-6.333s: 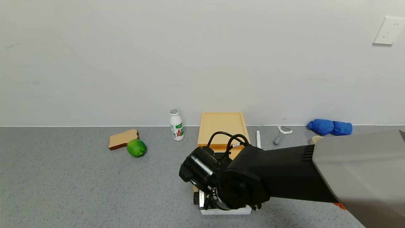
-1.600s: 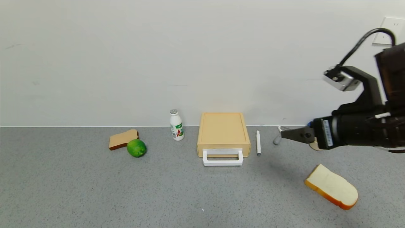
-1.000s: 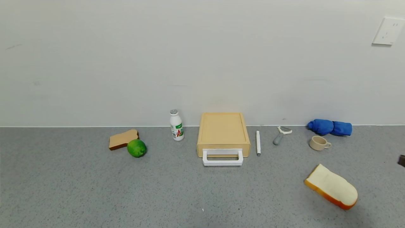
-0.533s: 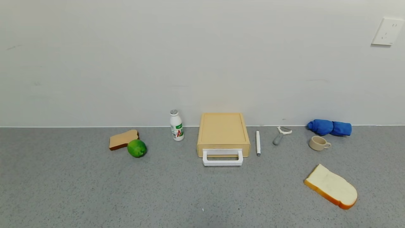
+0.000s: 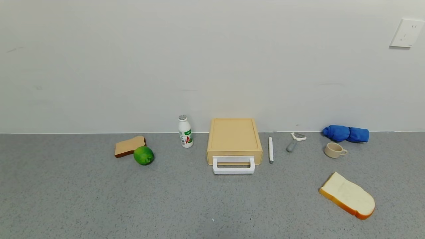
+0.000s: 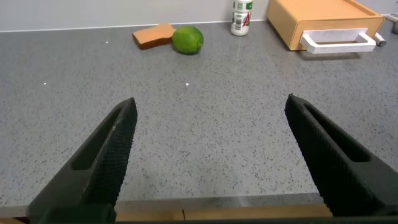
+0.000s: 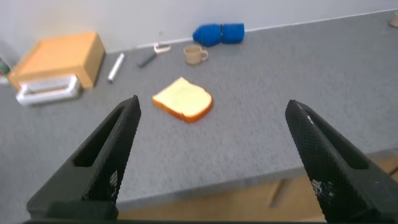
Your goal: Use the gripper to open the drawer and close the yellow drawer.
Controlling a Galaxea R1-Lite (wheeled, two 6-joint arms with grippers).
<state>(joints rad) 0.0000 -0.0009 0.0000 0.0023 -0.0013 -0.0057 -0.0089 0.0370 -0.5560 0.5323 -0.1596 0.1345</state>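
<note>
The pale yellow-tan drawer (image 5: 234, 137) sits against the wall at the table's middle, shut, with its white loop handle (image 5: 233, 165) facing me. It also shows in the left wrist view (image 6: 323, 22) and the right wrist view (image 7: 59, 59). Neither arm shows in the head view. My left gripper (image 6: 211, 155) is open and empty, well above the table's near edge, far from the drawer. My right gripper (image 7: 211, 158) is open and empty, back past the near edge on the right.
A white bottle (image 5: 185, 131), a lime (image 5: 143, 155) and brown toast (image 5: 128, 145) lie left of the drawer. A white pen (image 5: 271, 150), a peeler (image 5: 293, 141), a beige cup (image 5: 334, 150), a blue cloth (image 5: 346, 133) and a bread slice (image 5: 347, 195) lie to its right.
The right arm was over the pulled-out drawer, then the drawer stood shut and the arm drew back to the right and left the head view. Nothing else has moved.
</note>
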